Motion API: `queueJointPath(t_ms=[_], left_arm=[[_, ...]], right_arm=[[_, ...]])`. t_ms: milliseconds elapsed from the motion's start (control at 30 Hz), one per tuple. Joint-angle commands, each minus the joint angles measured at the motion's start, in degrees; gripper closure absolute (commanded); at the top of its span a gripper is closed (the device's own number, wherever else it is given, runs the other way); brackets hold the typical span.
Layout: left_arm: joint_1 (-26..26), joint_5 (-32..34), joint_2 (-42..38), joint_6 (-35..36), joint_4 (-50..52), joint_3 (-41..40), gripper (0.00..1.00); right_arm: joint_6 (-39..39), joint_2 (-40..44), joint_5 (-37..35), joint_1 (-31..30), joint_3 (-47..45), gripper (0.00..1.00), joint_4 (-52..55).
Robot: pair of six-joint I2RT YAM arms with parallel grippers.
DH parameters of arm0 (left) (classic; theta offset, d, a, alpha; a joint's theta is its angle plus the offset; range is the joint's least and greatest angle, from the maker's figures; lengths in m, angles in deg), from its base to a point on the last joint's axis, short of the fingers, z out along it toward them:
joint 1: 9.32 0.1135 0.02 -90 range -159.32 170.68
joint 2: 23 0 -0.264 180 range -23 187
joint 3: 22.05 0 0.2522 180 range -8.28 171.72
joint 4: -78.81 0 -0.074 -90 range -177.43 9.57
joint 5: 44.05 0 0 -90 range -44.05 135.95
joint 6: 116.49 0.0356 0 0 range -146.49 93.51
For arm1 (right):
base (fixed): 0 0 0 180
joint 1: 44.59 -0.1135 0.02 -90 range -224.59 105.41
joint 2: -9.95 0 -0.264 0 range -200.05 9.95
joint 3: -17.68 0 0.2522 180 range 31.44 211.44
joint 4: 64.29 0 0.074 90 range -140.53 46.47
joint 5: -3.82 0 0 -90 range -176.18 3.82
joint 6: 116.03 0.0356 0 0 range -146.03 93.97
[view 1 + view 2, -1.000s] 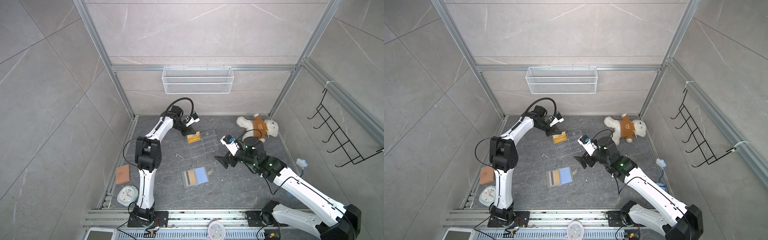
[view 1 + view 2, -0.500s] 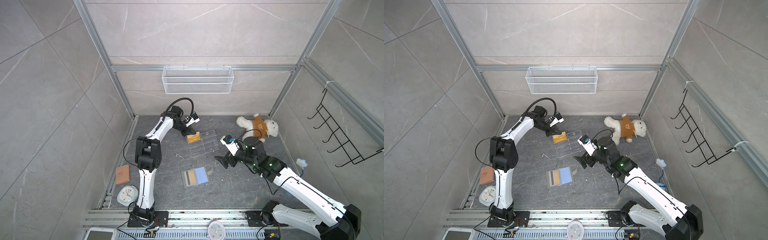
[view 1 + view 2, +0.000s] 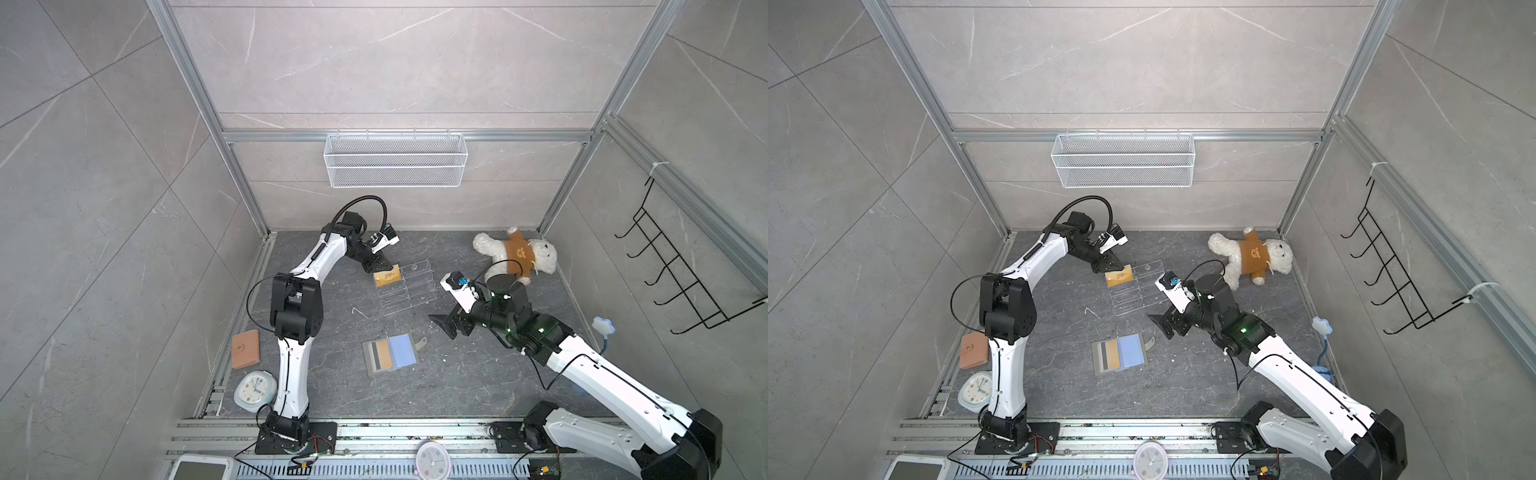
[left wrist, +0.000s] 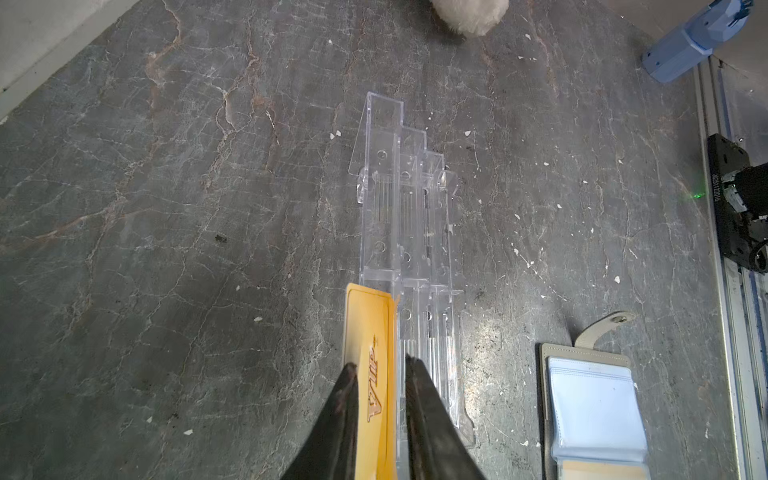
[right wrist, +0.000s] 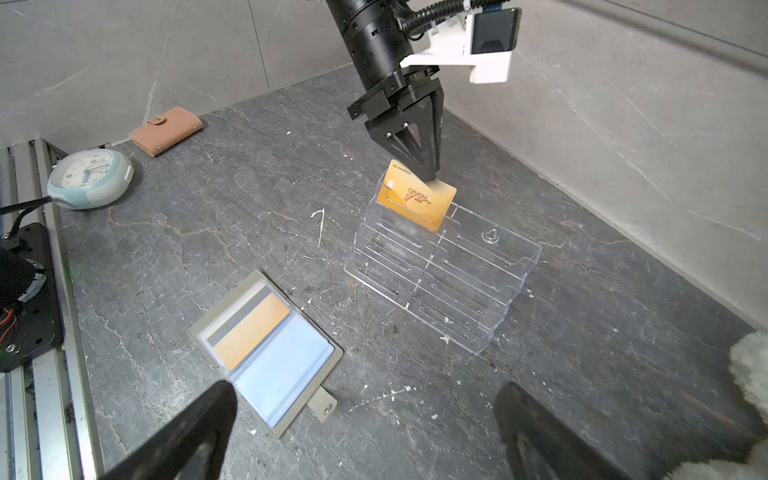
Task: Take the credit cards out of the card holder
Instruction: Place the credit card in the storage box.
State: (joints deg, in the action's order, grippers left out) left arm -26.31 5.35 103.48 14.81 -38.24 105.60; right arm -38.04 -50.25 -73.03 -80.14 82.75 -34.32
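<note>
One credit card point(image 4: 368, 324) stands in the top tier of the clear stand point(image 4: 409, 216), left gripper point(image 4: 381, 362) barely parted around it (back straight out, no dragging), right gripper point(image 5: 368, 388) wide, empty, by the card holder point(image 5: 299, 365) near that stand.

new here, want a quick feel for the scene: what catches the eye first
A gold card stands in the top tier of the clear stand, the left tool open around it. Nearer the front, the grey card holder lies open with another gold card inside.
</note>
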Motion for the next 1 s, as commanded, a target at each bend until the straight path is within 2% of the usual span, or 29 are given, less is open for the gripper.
queueJointPath(t_ms=[0,133,267,333,467,500,633,767,967], left_arm=[[0.3,-0.9,-3.9,-1.3,-0.7,1.7,0.73],[0.3,0.0,-8.4,-3.8,-4.8,0.6,0.62],[0.3,2.5,-15.5,-8.5,-13.3,-3.7,0.54],[0.3,5.5,-19.7,-12.5,-19.9,-7.3,0.47],[0.4,11.0,-28.7,-21.1,-31.3,-14.8,0.39],[0.4,11.7,-30.7,-23.3,-33.1,-16.6,0.32],[0.3,15.9,-41.4,-31.1,-40.7,-25.6,0.26],[0.3,19.6,-52.0,-38.8,-43.4,-34.8,0.16],[0.3,21.4,-67.2,-53.4,-36.5,-48.1,0.14]], right_arm=[[-0.1,1.3,1.0,0.1,-0.4,0.00,0.8],[0.4,1.7,0.9,0.1,-0.4,0.00,0.7],[1.1,2.3,-0.6,0.1,-1.0,0.00,-0.2],[2.0,2.7,-2.7,0.1,-1.2,0.00,-0.9],[3.4,3.8,-9.9,0.0,-1.4,0.00,-2.1],[3.5,3.8,-12.0,0.1,-1.0,0.00,-1.9],[8.2,2.8,-19.4,0.5,2.5,0.00,1.9],[10.4,2.2,-18.2,1.5,5.2,0.00,5.3],[13.9,4.3,-13.6,2.4,4.1,0.00,4.3]])
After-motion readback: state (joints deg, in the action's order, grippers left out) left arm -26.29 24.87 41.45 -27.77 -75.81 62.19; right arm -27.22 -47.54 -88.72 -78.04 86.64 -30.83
